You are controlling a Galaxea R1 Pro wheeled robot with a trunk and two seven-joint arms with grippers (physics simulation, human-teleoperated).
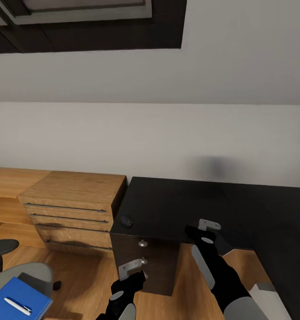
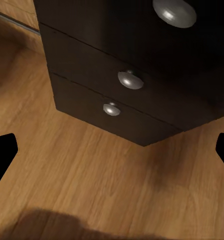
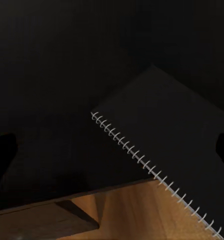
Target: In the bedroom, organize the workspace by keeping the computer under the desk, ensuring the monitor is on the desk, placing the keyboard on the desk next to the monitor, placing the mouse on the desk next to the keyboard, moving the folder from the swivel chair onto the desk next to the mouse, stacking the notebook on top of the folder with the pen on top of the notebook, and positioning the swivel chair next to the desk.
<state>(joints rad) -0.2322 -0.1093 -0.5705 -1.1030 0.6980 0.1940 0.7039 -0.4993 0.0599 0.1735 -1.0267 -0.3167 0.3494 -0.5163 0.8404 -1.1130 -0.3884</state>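
Observation:
The black desk [image 1: 176,204] fills the middle and right of the head view. A small dark mouse [image 1: 126,221] lies on its near left corner. At the lower left stands the swivel chair [image 1: 34,272], with the blue folder [image 1: 16,298] on its seat and a pale pen [image 1: 17,306] on the folder. A black spiral-bound notebook [image 3: 166,145] lies on the desk and overhangs its front edge. My right gripper [image 1: 208,229] hovers open over it. Lower down, my left gripper [image 1: 132,270] is open in front of the desk's drawers [image 2: 116,95]. A pale grey box, apparently the computer [image 1: 266,294], shows under the desk at the lower right.
A light wooden counter [image 1: 74,195] with long bar handles adjoins the desk on the left. The drawers carry round silver knobs [image 2: 130,79]. Wooden floor [image 2: 92,180] lies below the left gripper. A white wall rises behind the desk.

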